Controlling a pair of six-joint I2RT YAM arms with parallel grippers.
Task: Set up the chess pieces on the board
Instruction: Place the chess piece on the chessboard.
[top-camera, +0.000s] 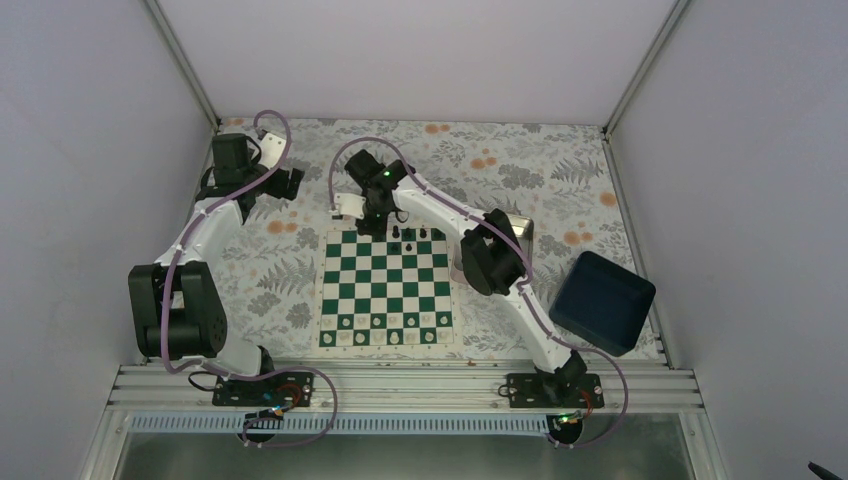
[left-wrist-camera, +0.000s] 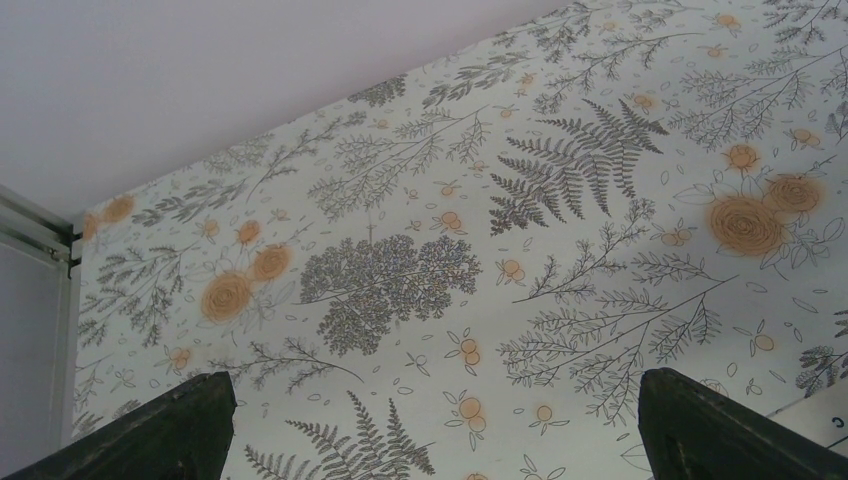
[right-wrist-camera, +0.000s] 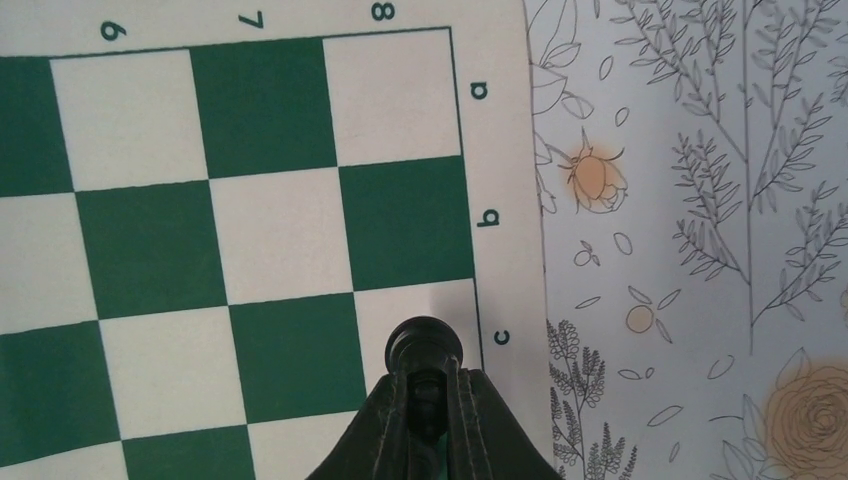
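Observation:
The green and white board (top-camera: 385, 290) lies flat at the table's middle. A few black chess pieces (top-camera: 411, 238) stand on its far rows. My right gripper (top-camera: 376, 222) hangs over the board's far edge, left of them. In the right wrist view the gripper (right-wrist-camera: 428, 378) is shut on a black chess piece (right-wrist-camera: 425, 345), base pointing down over the white square by the letter c on the board (right-wrist-camera: 270, 240). My left gripper (top-camera: 291, 183) is off the board at the far left. Its fingers (left-wrist-camera: 170, 430) stand wide apart over the floral cloth, empty.
Small white pieces (top-camera: 385, 337) line the board's near row. A dark blue box (top-camera: 602, 302) sits right of the board. A silvery tray (top-camera: 523, 227) is mostly hidden behind the right arm. White walls enclose the table on three sides.

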